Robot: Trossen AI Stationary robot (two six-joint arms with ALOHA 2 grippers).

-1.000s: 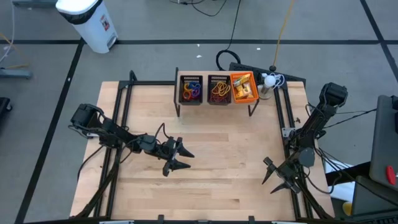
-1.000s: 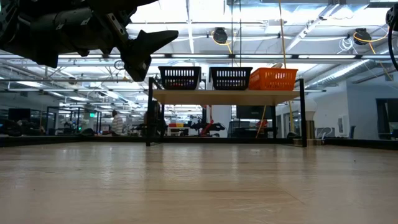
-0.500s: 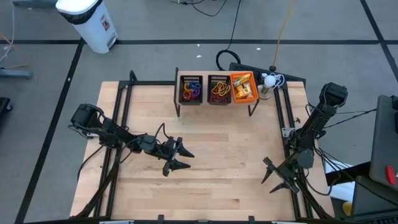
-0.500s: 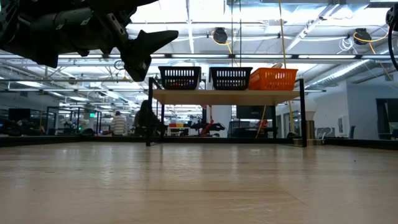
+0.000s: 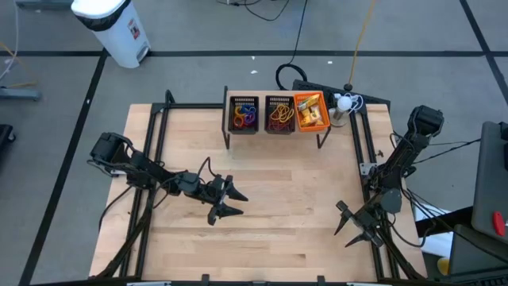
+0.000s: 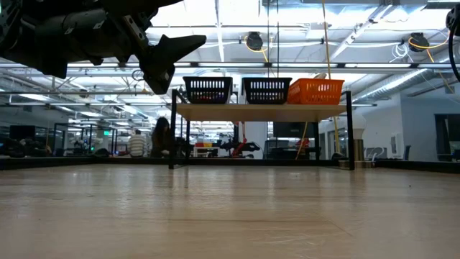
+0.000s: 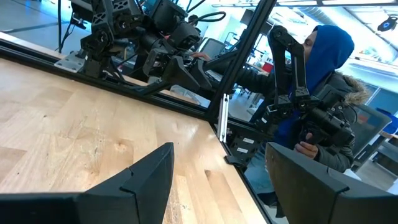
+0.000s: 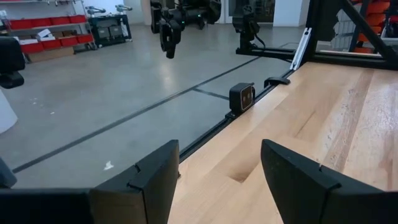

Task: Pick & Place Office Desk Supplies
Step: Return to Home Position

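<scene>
The office supplies lie in three small baskets on a raised shelf at the table's far edge: coloured rings in the left black basket [image 5: 243, 116], red and orange elastic loops in the middle black basket [image 5: 279, 116], yellow pieces in the orange basket [image 5: 311, 113]. My left gripper [image 5: 229, 202] hangs open and empty above the table's middle left; it also shows in the low view [image 6: 167, 57]. My right gripper [image 5: 348, 225] is open and empty near the table's right near corner.
The shelf [image 6: 260, 111] stands on thin black legs at the far edge. Black rails [image 5: 155, 143] run along the table's left and right sides. A person in a blue hood [image 7: 323, 81] stands beyond the right edge. Bare wood [image 5: 286, 199] lies between the grippers.
</scene>
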